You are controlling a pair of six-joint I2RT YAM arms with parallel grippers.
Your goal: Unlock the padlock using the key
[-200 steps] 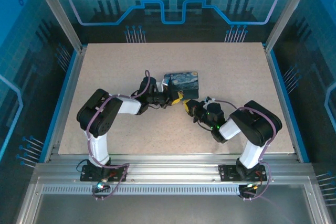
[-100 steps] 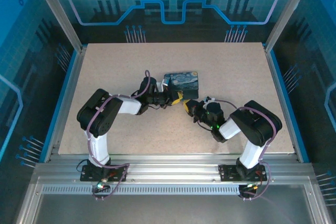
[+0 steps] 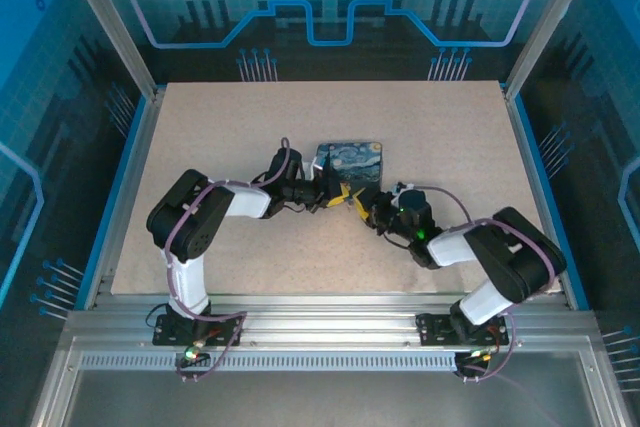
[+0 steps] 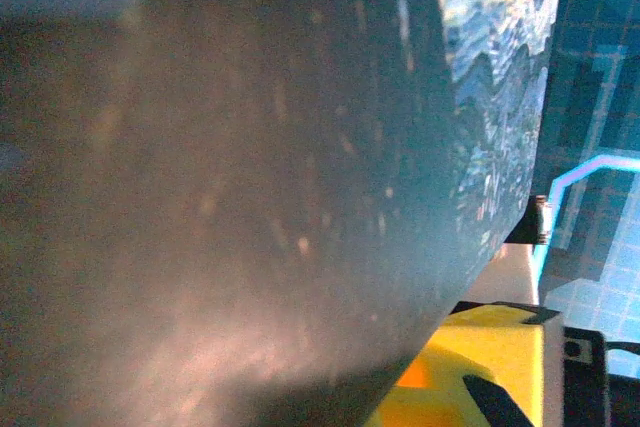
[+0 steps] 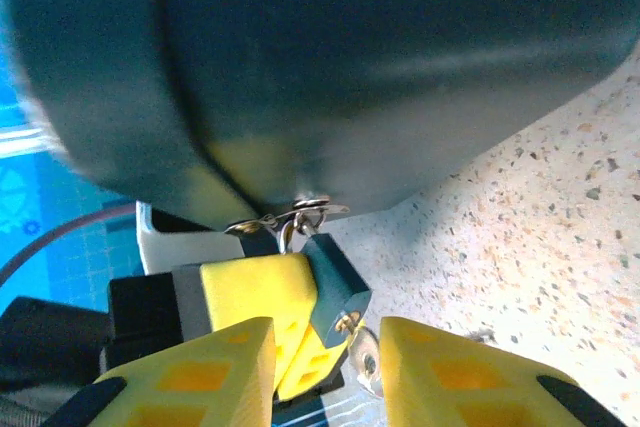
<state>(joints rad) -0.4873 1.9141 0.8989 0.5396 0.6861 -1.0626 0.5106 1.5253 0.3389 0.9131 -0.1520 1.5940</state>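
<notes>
The job looked partly done at best. The padlock (image 5: 335, 287) hung by its loop from the metal clasp (image 5: 300, 209) on the lower edge of the painted box (image 3: 355, 159), and nothing showed the loop sprung free, so I judged the lock not yet opened, though the right wrist view was too close and dim to be sure. The key (image 5: 366, 359) appeared to be seated in the bottom of the padlock, its pale silvery head sticking out just below the body and hanging above the speckled tabletop (image 3: 220, 127). The right claw (image 5: 328, 345) sat directly under it with its two yellow fingers (image 5: 450, 367) parted to either side of the key's head, gripping nothing. The left claw (image 3: 336, 191) was clenched. One of its yellow fingers (image 5: 255, 292) lay flat against the padlock's side, so it seemed to be pinching the lock to steady it, although the far finger was hidden behind the body. What remained, as I read it, was to take the key's head again, turn it, and draw the loop out of the clasp. The padlock itself was a small, dark grey-green block with a thin wire-like loop. The key was tiny beside it, shiny and easy to lose against the pale stone pattern.
</notes>
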